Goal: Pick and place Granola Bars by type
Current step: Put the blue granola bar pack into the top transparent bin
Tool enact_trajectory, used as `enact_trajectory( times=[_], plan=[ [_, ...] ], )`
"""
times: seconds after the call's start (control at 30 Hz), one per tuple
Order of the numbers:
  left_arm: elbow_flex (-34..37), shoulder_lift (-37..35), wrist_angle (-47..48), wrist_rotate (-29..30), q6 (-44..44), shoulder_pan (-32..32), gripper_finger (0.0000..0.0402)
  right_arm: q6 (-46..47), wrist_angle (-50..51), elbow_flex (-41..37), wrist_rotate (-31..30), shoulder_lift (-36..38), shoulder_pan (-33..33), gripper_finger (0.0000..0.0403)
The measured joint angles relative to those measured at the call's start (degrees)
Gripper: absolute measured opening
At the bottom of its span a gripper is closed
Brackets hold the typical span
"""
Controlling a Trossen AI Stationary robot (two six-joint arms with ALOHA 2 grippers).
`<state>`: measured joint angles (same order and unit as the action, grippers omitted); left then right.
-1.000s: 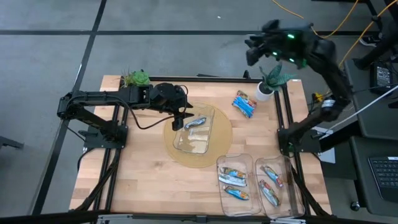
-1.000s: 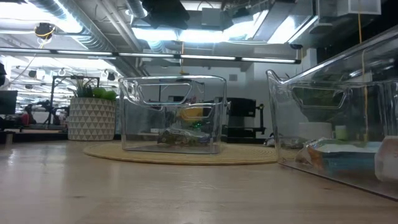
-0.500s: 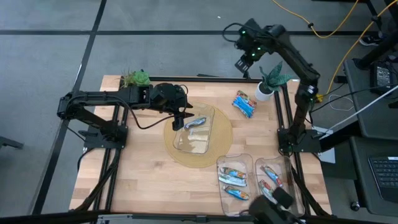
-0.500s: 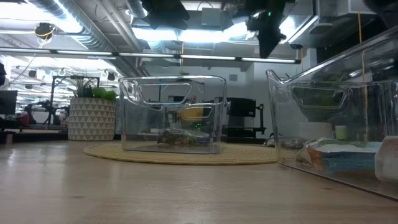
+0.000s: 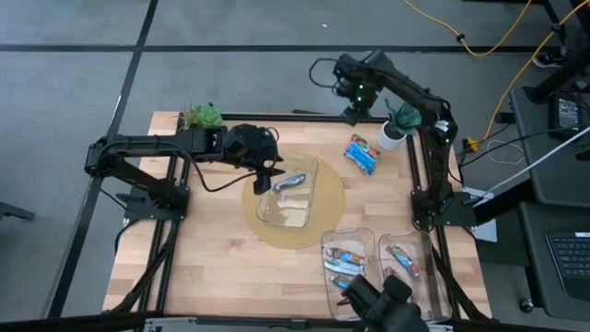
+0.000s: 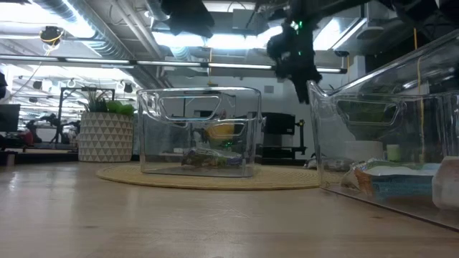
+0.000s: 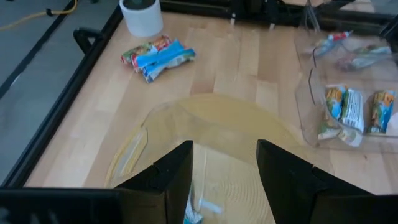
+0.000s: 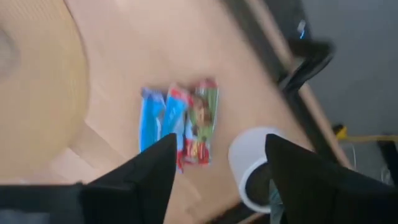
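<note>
The left gripper (image 5: 266, 175) hangs over the far left corner of the middle bin (image 5: 288, 214), jaws apart and empty; one bar (image 5: 289, 182) lies in the bin just past them. The right gripper (image 5: 348, 112) is raised high, jaws apart and empty. Below and ahead of them lies a loose cluster of bars (image 8: 180, 129) beside a white pot (image 8: 257, 168).

Bare table (image 5: 221, 249) lies open along the left edge, while clear bins (image 5: 355, 267) crowd the near right corner
</note>
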<state>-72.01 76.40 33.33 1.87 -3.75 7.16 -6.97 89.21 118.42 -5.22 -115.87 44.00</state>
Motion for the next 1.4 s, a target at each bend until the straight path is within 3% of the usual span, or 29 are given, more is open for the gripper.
enact_trajectory(
  times=[0.23,0.5,0.87,1.1,1.4],
  plan=[
    [0.0,0.0,1.6,0.0,0.0,0.0,0.0169,-1.2,-5.9,-14.1,-0.1,0.0,0.3,0.0257],
    [0.0,0.0,1.7,0.0,-0.1,0.0,0.0169,-2.1,-6.2,-23.4,0.4,0.4,0.3,0.0257],
    [0.0,0.0,1.7,0.0,-0.1,0.0,0.0169,-2.4,-11.4,-30.6,2.3,0.6,0.9,0.0257],
    [0.0,0.0,1.6,0.0,-0.1,0.0,0.0169,-1.5,-15.0,-31.1,0.9,0.6,0.9,0.0257],
    [0.0,0.0,1.6,0.0,0.0,0.0,0.0169,-0.7,-9.9,-31.1,0.8,2.3,0.9,0.0257]
  ],
)
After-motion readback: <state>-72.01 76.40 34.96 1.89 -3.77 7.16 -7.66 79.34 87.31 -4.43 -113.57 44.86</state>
